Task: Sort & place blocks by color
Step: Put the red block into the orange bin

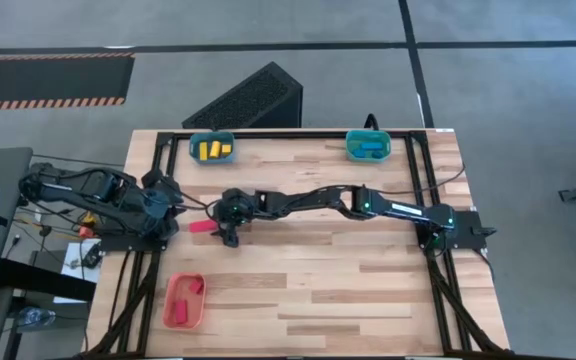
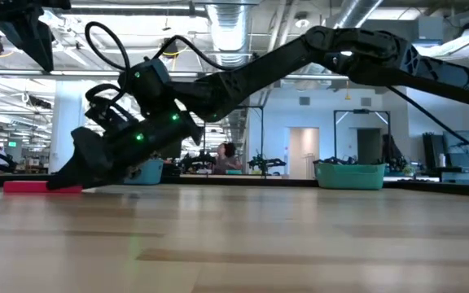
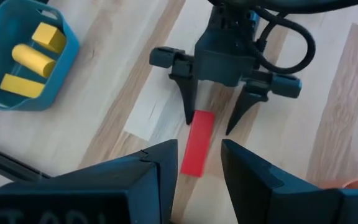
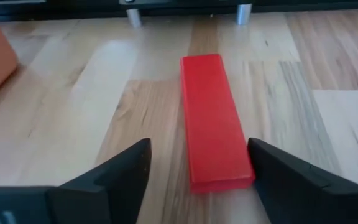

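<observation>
Closest to the front edge of the table (image 1: 368,300), near its left corner, sits an orange tray (image 1: 184,300) with two red blocks (image 1: 194,288) lying inside it. Farther in, about the middle of the left half, a flat red bar (image 4: 215,127) lies flat on the wood. The right gripper (image 4: 197,168), stretched far across from the right side, is low over this bar with its fingers spread wide; the near end of the bar lies between the two fingertips, with bare wood showing on one side only, so nothing is grasped. The left gripper (image 3: 199,163) hangs just on the other side of the bar, at the left edge of the table, and points toward it; its fingers are parted and hold nothing. In the low view the bar shows as a thin red strip on the tabletop beside the lowered right gripper. At the far edge stand two more trays: a blue tray (image 1: 213,148) toward the left holding three yellow blocks (image 3: 35,59), and a teal tray (image 1: 368,146) toward the right holding blue blocks (image 1: 370,148). Beyond the table, in the room, a person (image 2: 228,155) sits at a desk.
</observation>
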Action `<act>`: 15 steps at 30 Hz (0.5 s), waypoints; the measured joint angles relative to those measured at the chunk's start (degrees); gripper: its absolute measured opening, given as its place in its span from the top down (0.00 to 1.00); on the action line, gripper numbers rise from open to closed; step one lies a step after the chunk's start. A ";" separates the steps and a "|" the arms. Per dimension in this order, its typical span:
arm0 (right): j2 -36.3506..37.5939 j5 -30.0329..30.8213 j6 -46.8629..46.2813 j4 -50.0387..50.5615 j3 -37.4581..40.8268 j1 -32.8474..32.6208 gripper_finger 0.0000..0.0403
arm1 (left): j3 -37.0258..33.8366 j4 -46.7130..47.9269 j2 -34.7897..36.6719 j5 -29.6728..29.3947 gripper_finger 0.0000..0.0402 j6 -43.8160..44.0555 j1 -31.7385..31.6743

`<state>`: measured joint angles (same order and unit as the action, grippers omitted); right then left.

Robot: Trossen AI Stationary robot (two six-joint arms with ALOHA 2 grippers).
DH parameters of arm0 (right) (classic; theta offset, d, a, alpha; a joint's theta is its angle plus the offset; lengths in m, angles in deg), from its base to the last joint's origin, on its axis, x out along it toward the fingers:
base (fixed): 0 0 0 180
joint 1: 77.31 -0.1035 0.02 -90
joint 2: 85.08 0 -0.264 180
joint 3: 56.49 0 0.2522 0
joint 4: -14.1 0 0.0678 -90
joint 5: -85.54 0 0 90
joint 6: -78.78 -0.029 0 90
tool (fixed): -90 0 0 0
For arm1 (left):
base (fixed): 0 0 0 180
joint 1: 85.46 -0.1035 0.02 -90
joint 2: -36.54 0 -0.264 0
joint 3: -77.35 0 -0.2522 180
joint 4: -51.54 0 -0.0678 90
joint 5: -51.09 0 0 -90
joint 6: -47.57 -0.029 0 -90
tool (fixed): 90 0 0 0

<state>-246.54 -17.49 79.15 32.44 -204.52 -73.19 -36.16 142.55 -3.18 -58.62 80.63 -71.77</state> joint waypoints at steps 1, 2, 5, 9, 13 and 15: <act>-0.34 0.51 -0.05 -0.21 -0.07 -0.03 0.30 | 0.00 0.02 0.00 0.11 0.73 0.65 0.02; -0.35 0.83 -0.08 -0.13 -0.05 -0.03 0.33 | 0.00 0.00 0.00 0.20 0.73 1.17 0.00; -0.40 2.44 -0.15 0.09 0.00 0.00 0.46 | 0.00 0.00 0.00 0.20 0.73 2.69 0.00; 1.59 2.66 -1.94 3.74 0.17 0.30 0.71 | 0.00 -0.16 0.00 -1.35 0.73 5.93 0.02; 5.93 2.87 -4.29 12.54 0.51 1.10 0.72 | 0.00 -0.11 0.00 -9.15 0.73 14.26 0.02; 8.56 6.20 -3.84 17.24 0.63 1.88 0.72 | 0.00 0.09 0.00 -14.76 0.73 20.13 -0.02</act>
<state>-237.98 -11.28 75.31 49.69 -203.89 -71.31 -36.16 142.64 -3.18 -73.38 100.77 -71.79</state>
